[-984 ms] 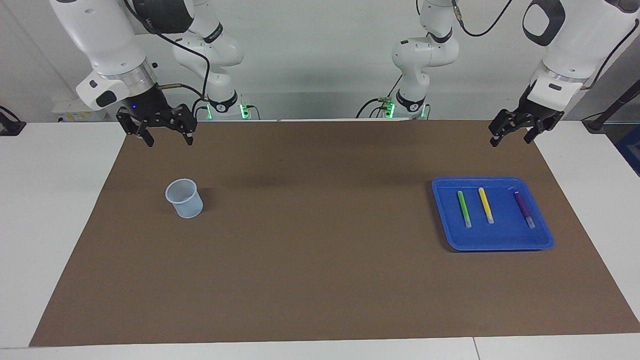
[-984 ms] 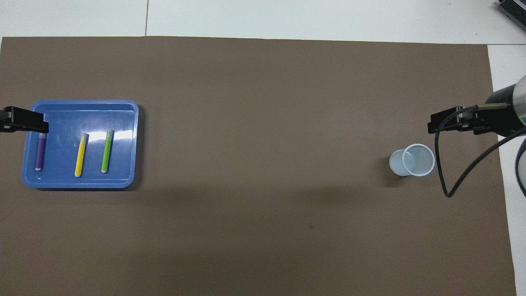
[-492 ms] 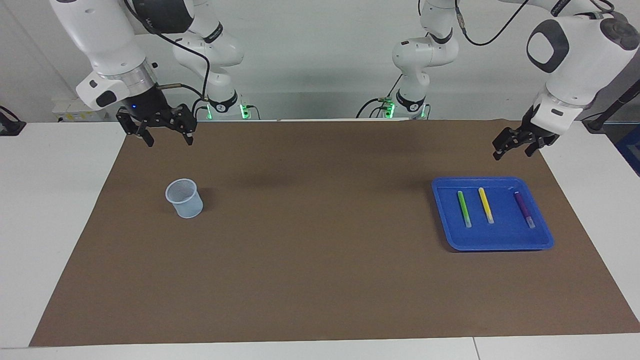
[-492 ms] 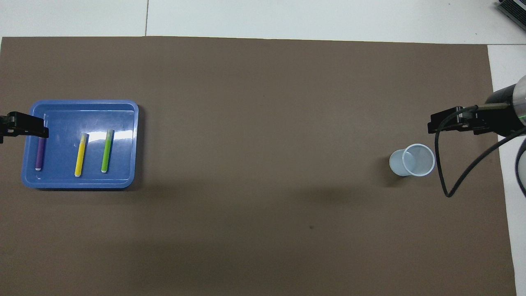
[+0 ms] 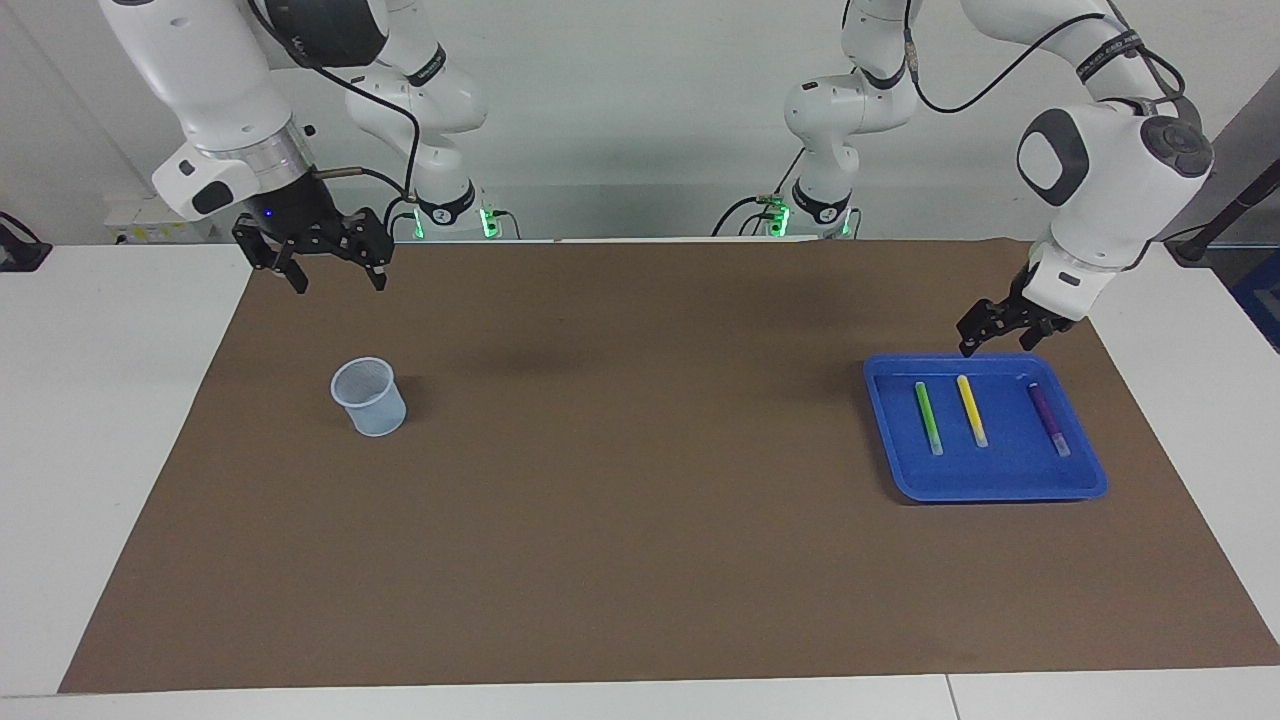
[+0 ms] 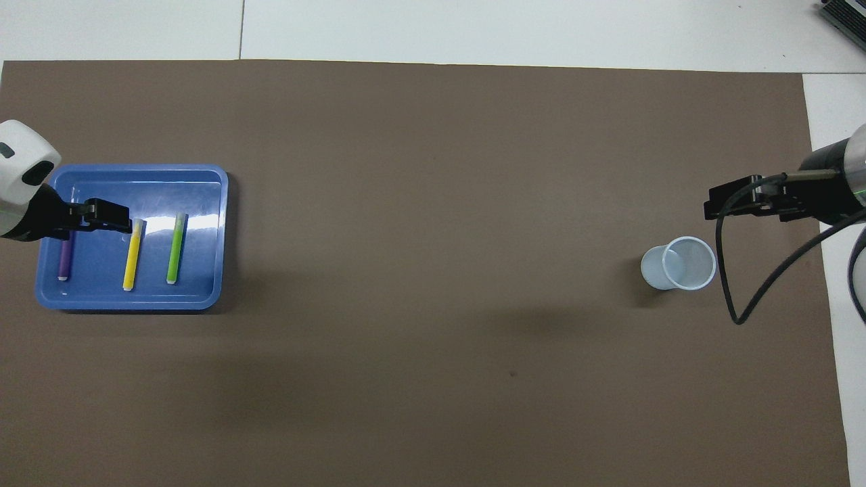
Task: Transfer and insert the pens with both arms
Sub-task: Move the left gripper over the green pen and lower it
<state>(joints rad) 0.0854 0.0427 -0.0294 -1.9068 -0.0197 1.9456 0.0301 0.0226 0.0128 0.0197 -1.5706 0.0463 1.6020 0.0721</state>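
Tray (image 5: 985, 480): blue. 3 pens on it: green pen (image 5: 928, 417), yellow pen (image 5: 971, 410), purple pen (image 5: 1047, 418), each with a pale whitish end. Cup (image 5: 370, 398): pale blue, translucent. Mat (image 5: 640, 520): plain brown. Desk (image 5: 100, 400): white. Both arms white; grippers black.

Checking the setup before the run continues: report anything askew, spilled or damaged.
Nothing stands out. The green pen, yellow pen and purple pen lie side by side in the blue tray, and the cup stands upright.
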